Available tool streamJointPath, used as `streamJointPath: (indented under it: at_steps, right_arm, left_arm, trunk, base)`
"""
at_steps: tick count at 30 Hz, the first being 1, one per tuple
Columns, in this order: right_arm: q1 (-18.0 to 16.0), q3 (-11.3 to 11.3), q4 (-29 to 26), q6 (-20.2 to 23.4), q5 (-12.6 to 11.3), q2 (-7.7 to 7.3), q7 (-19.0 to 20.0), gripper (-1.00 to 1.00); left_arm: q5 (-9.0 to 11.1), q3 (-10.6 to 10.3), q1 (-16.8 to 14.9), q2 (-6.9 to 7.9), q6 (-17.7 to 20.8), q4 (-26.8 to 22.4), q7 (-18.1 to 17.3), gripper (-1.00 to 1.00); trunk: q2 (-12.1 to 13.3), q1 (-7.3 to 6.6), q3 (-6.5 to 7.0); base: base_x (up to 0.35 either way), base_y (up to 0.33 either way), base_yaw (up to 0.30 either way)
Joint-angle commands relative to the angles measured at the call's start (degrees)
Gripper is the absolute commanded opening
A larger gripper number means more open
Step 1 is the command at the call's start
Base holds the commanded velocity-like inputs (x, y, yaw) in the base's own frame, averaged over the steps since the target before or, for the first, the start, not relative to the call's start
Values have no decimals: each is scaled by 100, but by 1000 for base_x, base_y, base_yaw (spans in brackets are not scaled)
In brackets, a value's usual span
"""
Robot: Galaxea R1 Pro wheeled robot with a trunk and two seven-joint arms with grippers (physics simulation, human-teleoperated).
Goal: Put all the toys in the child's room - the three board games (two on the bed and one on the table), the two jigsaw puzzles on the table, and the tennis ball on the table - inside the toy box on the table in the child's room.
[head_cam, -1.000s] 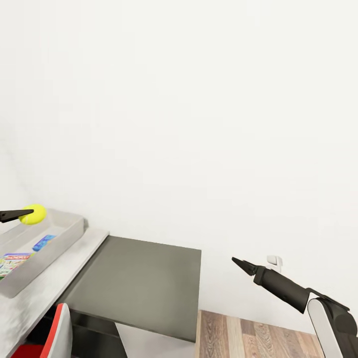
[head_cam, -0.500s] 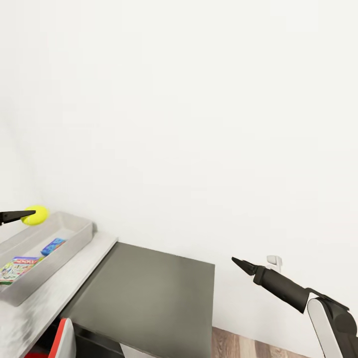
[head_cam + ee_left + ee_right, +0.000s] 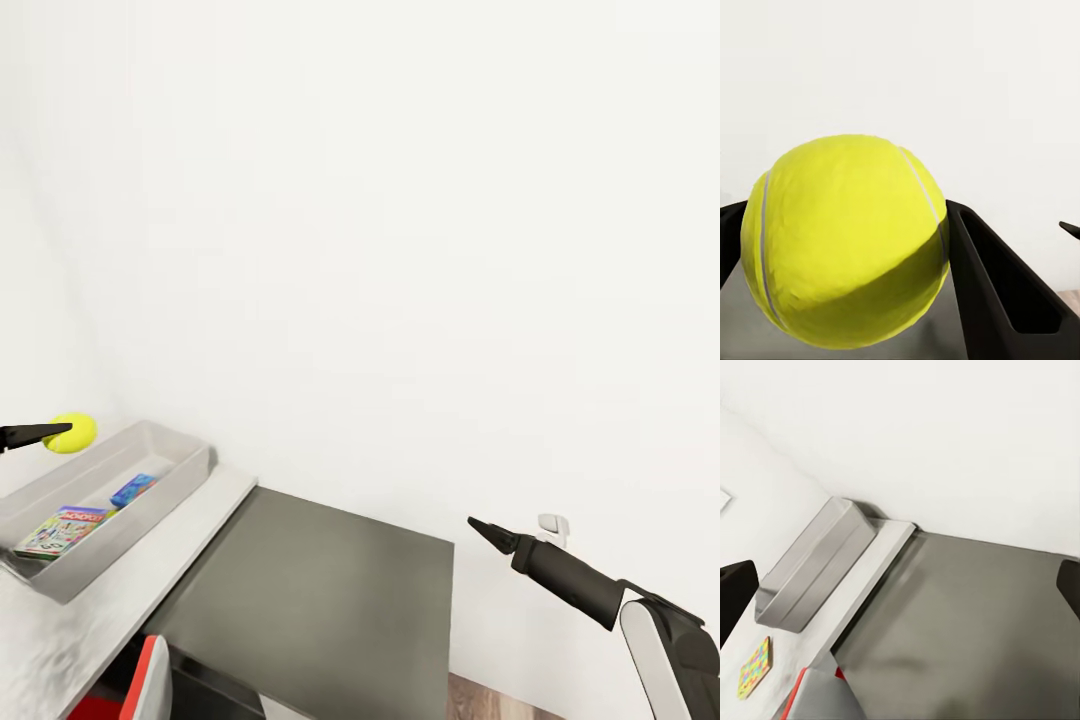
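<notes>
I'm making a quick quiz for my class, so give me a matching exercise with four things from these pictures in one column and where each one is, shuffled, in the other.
Things:
1. tennis ball
2. board game
3. jigsaw puzzle
4. right gripper

Places:
A. lying inside the toy box
B. in the air over the dark grey table section
C. held between the left gripper's fingers
D. flat on the pale tabletop, outside the bin

Pairs: 1-C, 2-A, 3-D, 4-B

Head camera looks down across the long pale grey and dark grey desk (image 3: 320, 590) toward a white wall. Right wrist camera views the same desk, apparently from lower. Left wrist camera faces the wall, with the tennis ball close.
</notes>
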Motion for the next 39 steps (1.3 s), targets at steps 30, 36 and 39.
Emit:
streamJointPath:
  at_steps: [30,36,39]
  right_arm:
    - [-4,31,12,55,9,2,-9,100]
    - [-5,25,16,47,-1,2,-9,100]
    - [-3,25,16,42,3,2,-7,100]
  left_arm:
    - [-159,20,-6,-6,48,-14,193,-100]
    - [-160,20,-6,-5,51,-24,196,-100]
    - [-158,21,-6,-6,53,-26,196,-100]
  trunk:
    - [-14,4,-161]
    - [-14,4,-174]
    - [-14,4,-175]
  base:
    - [0,48,52]
    - [0,131,18]
    - [0,178,4]
